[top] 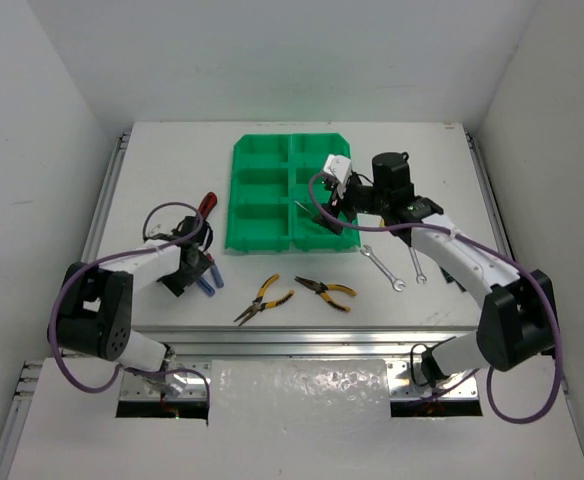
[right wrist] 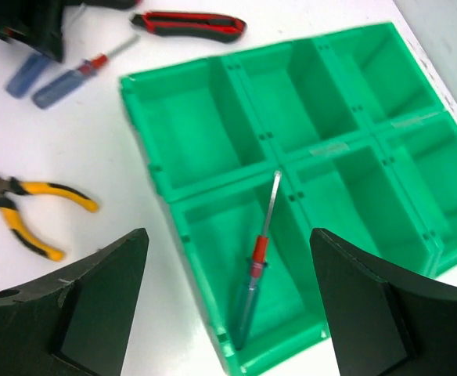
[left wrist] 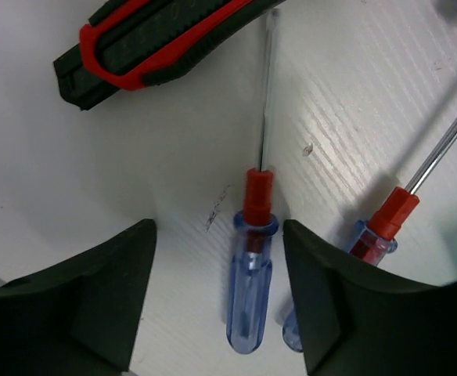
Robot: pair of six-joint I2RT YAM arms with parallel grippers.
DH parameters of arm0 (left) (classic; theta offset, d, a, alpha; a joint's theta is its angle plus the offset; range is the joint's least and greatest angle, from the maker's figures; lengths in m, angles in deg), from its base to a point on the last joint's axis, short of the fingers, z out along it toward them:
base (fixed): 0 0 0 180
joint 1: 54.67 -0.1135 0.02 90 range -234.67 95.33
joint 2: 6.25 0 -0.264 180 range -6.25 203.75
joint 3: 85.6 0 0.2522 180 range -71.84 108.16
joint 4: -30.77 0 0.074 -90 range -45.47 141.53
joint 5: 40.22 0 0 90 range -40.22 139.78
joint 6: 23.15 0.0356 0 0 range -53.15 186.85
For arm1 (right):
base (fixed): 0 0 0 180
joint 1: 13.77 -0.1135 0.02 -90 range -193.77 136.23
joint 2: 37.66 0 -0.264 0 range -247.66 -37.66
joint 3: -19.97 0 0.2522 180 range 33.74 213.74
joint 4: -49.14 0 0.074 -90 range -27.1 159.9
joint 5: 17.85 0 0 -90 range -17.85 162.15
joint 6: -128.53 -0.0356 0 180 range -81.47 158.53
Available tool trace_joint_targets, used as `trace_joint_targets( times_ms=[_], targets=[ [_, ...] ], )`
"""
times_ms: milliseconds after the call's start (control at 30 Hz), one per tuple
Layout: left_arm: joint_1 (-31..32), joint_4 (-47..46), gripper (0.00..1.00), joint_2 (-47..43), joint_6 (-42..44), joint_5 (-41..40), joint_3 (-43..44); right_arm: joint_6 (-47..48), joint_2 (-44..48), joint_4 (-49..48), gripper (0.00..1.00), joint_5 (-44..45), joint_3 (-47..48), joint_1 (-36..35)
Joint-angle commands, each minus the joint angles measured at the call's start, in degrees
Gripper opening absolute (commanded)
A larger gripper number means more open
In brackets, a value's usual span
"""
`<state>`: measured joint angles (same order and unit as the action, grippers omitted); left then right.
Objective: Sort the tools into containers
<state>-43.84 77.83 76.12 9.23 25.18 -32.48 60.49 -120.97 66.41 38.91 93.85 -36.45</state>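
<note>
The green tray (top: 290, 170) of six bins sits mid-table. My left gripper (top: 189, 268) is open, low over the table, its jaws (left wrist: 218, 235) on either side of a blue-handled screwdriver (left wrist: 250, 282). A second blue screwdriver (left wrist: 377, 227) lies just to its right. A red-and-black knife (left wrist: 150, 39) lies beyond them. My right gripper (top: 332, 205) is open and empty (right wrist: 228, 235) above the tray's near-right bin. A blue-handled screwdriver (right wrist: 252, 290) lies in that bin, its tip leaning on the bin wall. The other bins of the tray (right wrist: 144, 141) look empty.
Two yellow-handled pliers (top: 264, 298) (top: 325, 291) lie near the front edge. Two silver wrenches (top: 381, 267) (top: 416, 263) lie right of the tray, by my right arm. One pair of pliers (right wrist: 25, 207) shows in the right wrist view.
</note>
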Motion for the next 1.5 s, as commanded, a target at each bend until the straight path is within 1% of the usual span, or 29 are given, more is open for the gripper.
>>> trace_joint_targets(
  times_ms=[0, 67, 100, 167, 200, 267, 300, 367, 400, 433, 467, 500, 533, 567, 600, 633, 667, 700, 733, 767, 800, 833, 867, 933, 1000, 1033, 1100, 1333, 1467],
  targets=[
    [-0.02, -3.06, 0.62, 1.91, -0.64, -0.27, 1.87, -2.53, 2.71, -3.16, 0.85, -2.36, -2.46, -0.61],
    [-0.02, -3.68, 0.52, 3.76, -0.91, 0.16, 1.69, -3.06, 4.46, -4.91, 0.87, -2.71, -3.78, -0.96],
    [-0.02, -3.77, 0.38, 4.81, -1.0, 0.17, 1.69, -3.15, 4.99, -5.09, 0.89, -2.71, -4.65, -1.05],
    [-0.02, -3.33, 0.22, 5.43, -1.52, 0.25, 1.6, -3.32, 6.22, -5.18, 0.89, -2.71, -5.1, -1.23],
    [-0.02, -2.81, 0.09, 5.17, -2.39, 0.25, 1.43, -3.32, 6.58, -5.09, 0.89, -2.54, -5.36, -1.14],
    [0.24, -1.22, 0.0, 3.6, -3.36, -0.27, 0.12, -3.67, 7.63, -4.92, 0.9, -2.1, -5.54, -1.14],
    [0.68, 0.09, 0.0, 0.98, -4.5, -0.36, -0.33, -4.46, 7.98, -5.0, 0.9, -1.49, -5.8, -1.14],
    [2.34, 2.37, 0.0, -2.72, -5.74, -2.55, -0.42, -5.86, 8.69, -5.26, 0.99, -0.61, -5.98, -1.14],
    [5.57, 5.69, 0.0, -6.31, -7.83, -3.86, 0.45, -6.74, 9.04, -5.87, 0.99, 0.61, -6.24, -1.14],
    [7.78, 7.9, 0.0, -7.91, -9.33, -7.88, 1.77, -8.84, 9.13, -6.14, 0.99, 2.11, -6.33, -1.14],
    [10.15, 10.27, 0.0, -9.23, -11.09, -10.27, 5.43, -9.82, 9.13, -6.32, 0.99, 4.03, -6.24, -1.05],
    [14.18, 14.56, 0.0, -10.98, -14.58, -12.21, 7.82, -13.05, 8.52, -5.89, 0.99, 6.58, -5.54, -1.05],
    [15.78, 16.08, 0.0, -11.44, -16.01, -15.36, 9.93, -14.64, 8.08, -4.92, 0.99, 12.52, -4.75, -0.71],
    [17.11, 16.62, 0.0, -11.61, -16.72, -16.26, 14.3, -16.66, 7.64, -3.87, 0.99, 15.36, -3.88, -0.44],
    [19.21, 15.06, 0.0, -11.35, -16.82, -16.7, 16.26, -21.55, 7.2, -1.42, 0.99, 18.0, -2.56, 0.17],
    [19.92, 12.69, 0.0, -11.09, -16.21, -16.36, 18.72, -25.26, 7.46, -0.53, 0.99, 23.86, -2.2, 1.74],
    [20.98, 9.54, 0.0, -9.87, -15.33, -15.66, 19.61, -28.43, 7.98, 0.26, 0.99, 26.18, -2.55, 2.63],
    [21.68, 2.02, 0.0, -8.64, -13.32, -14.52, 21.27, -33.24, 9.9, 1.49, 0.99, 28.9, -3.16, 4.64],
    [22.12, -0.66, 0.0, -6.8, -13.22, -13.99, 22.94, -34.86, 11.4, 1.85, 0.99, 29.97, -4.12, 5.44],
    [23.26, -3.39, 0.0, -1.65, -14.08, -13.64, 24.96, -36.09, 12.89, 2.03, 0.99, 31.11, -5.78, 6.06],
    [23.88, -3.5, 0.0, 1.45, -14.7, -13.55, 27.77, -37.06, 14.21, 3.25, 0.99, 32.34, -6.41, 6.24],
    [24.5, -2.9, 0.0, 4.96, -15.67, -14.07, 34.15, -37.16, 16.31, 4.13, 0.99, 33.14, -6.68, 6.42],
    [25.63, -0.89, 0.0, 11.87, -17.42, -14.16, 37.52, -36.99, 17.03, 6.84, 0.99, 34.54, -6.59, 6.42],
    [26.96, 0.71, 0.0, 20.76, -18.66, -14.77, 46.98, -36.9, 19.22, 8.61, 0.99, 34.64, -6.77, 6.42],
    [27.75, -0.07, 0.0, 25.1, -19.19, -15.04, 52.63, -36.81, 21.68, 9.15, 0.99, 35.17, -8.26, 6.5],
    [28.36, -0.08, 0.0, 28.25, -20.06, -15.39, 54.06, -36.72, 22.39, 9.32, 0.99, 35.43, -8.96, 6.5],
    [28.81, 1.15, 0.0, 30.56, -21.91, -15.83, 57.13, -36.2, 23.19, 10.2, 0.99, 35.26, -9.05, 6.68],
    [31.97, -1.83, 0.01, 33.91, -25.08, -16.09, 57.41, -35.49, 25.65, 11.08, 0.99, 34.29, -9.32, 6.68],
    [33.03, -2.62, 0.22, 35.14, -25.43, -14.52, 57.24, -35.14, 26.18, 11.17, 0.99, 33.58, -9.67, 6.77]
  ],
)
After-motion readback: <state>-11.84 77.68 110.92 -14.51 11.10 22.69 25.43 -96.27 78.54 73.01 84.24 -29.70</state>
